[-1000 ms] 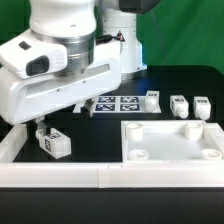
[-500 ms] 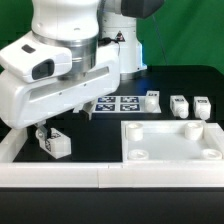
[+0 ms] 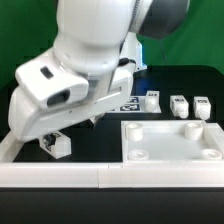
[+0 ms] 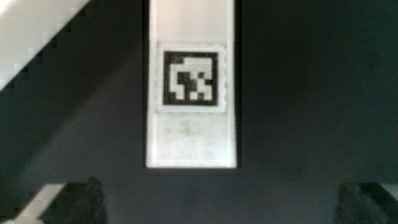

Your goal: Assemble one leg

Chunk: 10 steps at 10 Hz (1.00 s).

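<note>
The arm [image 3: 85,65] was found tilted over and swung toward the exterior view's right since half a second before, so that most of the marker board [image 3: 130,102] was now covered. The leg [image 3: 55,145] had not been shifted. It lay on the black table [image 3: 98,145] beside the white rail [image 3: 12,148] at the exterior view's left, beneath the wrist. In the wrist view the gripper [image 4: 217,202] was held with its jaws spread wide, and the tagged leg [image 4: 192,90] was touched by neither of the fingertips [image 4: 71,200]. The tabletop panel [image 3: 170,142] and the three other legs [image 3: 180,105] were left unmoved.
</note>
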Motion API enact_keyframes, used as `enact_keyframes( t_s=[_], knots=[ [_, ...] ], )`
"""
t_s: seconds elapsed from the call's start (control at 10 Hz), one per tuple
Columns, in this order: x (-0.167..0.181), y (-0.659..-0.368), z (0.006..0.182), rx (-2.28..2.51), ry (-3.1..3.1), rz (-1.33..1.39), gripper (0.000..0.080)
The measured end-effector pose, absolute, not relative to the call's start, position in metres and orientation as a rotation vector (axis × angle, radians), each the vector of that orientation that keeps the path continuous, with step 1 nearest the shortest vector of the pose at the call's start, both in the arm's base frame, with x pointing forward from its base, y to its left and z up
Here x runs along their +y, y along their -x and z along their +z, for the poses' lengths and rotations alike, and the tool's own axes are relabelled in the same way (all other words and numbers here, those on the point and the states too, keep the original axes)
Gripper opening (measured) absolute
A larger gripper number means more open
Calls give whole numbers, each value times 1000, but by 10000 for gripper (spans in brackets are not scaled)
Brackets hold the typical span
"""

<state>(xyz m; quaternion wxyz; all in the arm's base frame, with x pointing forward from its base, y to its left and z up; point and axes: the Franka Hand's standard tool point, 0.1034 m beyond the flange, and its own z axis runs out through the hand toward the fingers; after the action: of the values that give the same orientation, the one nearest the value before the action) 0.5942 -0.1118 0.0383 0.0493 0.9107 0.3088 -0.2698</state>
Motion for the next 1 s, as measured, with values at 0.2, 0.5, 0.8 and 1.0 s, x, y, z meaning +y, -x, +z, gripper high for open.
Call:
enact_keyframes(
  t_s=[0.2,0.5,0.8,1.0],
  knots=[
    [-107,-584,35,937,-2690,-1027,649],
    [-123,-589,21,956,-2566,-1105,649],
    [-141,-593,21,961,-2559,-1083,649],
    [-138,-593,20,967,-2558,-1081,649]
  ],
)
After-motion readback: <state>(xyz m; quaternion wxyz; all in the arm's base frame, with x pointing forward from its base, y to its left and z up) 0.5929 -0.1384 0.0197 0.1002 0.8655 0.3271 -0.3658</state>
